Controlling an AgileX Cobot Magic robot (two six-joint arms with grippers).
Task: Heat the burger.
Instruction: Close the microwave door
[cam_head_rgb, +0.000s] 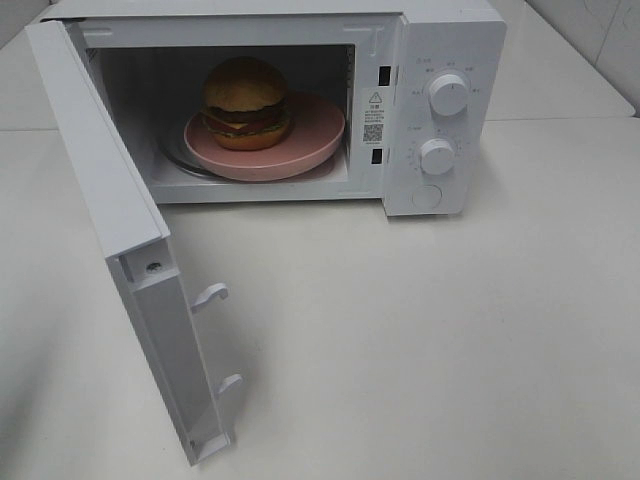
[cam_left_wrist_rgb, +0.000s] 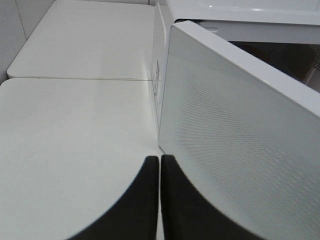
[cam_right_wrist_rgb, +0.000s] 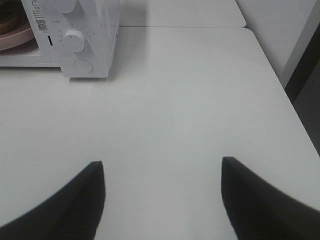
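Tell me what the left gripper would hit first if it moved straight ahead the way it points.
Probably the microwave door: the left gripper, shut, sits some way to the left of the door's outer face, which slants across its path. They are not touching now.

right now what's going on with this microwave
The burger sits on a pink plate inside the microwave, whose door stands wide open. Neither gripper holds anything: the left gripper is shut some way to the left of the door's outer face, the right gripper open over the table. The door is not yet closed.
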